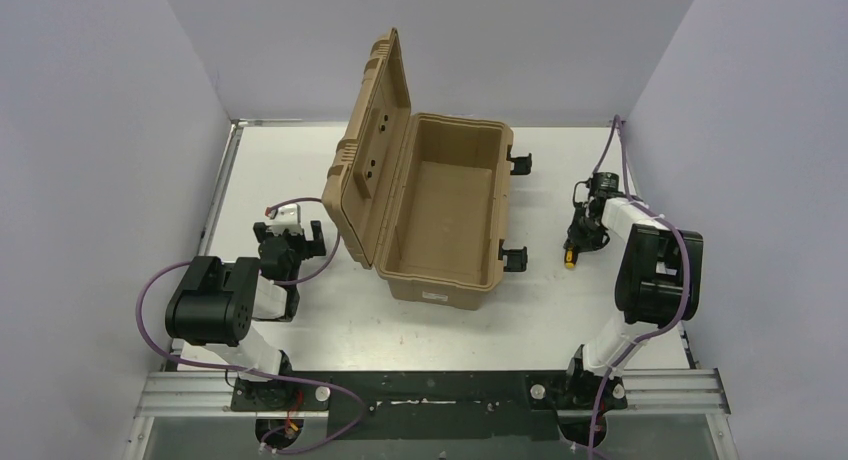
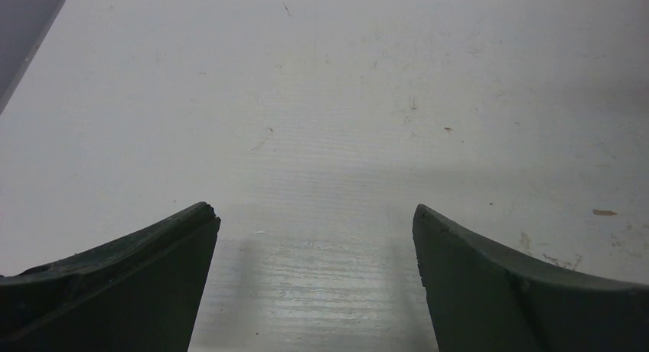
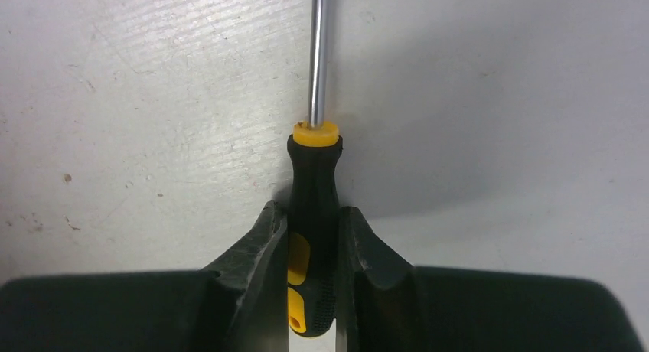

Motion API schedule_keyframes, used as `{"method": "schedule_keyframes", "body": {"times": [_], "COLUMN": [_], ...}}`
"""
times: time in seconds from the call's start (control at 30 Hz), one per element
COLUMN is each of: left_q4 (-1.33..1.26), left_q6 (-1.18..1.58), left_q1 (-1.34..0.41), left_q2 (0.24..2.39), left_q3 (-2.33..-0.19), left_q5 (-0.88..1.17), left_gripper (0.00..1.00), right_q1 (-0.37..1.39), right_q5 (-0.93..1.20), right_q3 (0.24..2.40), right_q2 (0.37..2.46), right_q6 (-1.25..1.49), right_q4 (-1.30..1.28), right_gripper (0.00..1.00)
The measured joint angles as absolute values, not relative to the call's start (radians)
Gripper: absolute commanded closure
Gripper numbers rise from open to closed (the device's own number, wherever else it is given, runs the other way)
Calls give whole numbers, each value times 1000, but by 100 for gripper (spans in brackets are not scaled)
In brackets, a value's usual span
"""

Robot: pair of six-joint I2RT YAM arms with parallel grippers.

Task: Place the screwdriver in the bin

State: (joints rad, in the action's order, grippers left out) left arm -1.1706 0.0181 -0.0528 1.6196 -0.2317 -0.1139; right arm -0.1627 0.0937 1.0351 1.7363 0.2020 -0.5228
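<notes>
- Under everything, we log a white table, scuffed and speckled in both wrist views
- Mid-table sits the bin, a tan case lying open; its ribbed lid stands up along the left side, and two black latches hang off the right long side
- Near its base, the left arm is folded low, left of the bin and apart from it
- Right of the bin, the right arm reaches forward over the table
- We note the left gripper with fingers spread wide, bare table showing between them
- We note the right gripper clamped on a tool handle, one pad pressed to each side
- That tool is the screwdriver, outside the bin on its right, near the closer latch
- Its black-and-yellow handle is pinched in the jaws, and the silver shaft points away from the wrist camera
- Whether it touches the table or sits just off it, we cannot tell
</notes>
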Motion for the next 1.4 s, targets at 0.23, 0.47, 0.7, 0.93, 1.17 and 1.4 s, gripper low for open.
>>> {"method": "schedule_keyframes", "body": {"times": [0.23, 0.47, 0.7, 0.93, 1.17, 1.4], "left_q4": [-1171, -1171, -1171, -1171, -1171, -1171], "left_q6": [18, 18, 18, 18, 18, 18], "left_q1": [-53, -53, -53, -53, -53, -53], "left_q2": [1620, 1620, 1620, 1620, 1620, 1620], "left_q3": [-232, -232, -232, -232, -232, -232], "left_q5": [-117, -117, -117, -117, -117, -117], "left_gripper": [3, 3, 3, 3, 3, 3], "right_q1": [-144, -97, 83, 473, 614, 610], "right_q5": [73, 70, 79, 67, 66, 51], "right_q3": [1090, 1378, 1682, 1829, 1820, 1615], "right_q2": [1727, 1616, 1516, 1571, 1719, 1851], "right_q6": [188, 204, 361, 553, 618, 606], "right_q4": [-634, -830, -945, -914, -823, -709], "right_gripper": [100, 100, 100, 100, 100, 100]}}
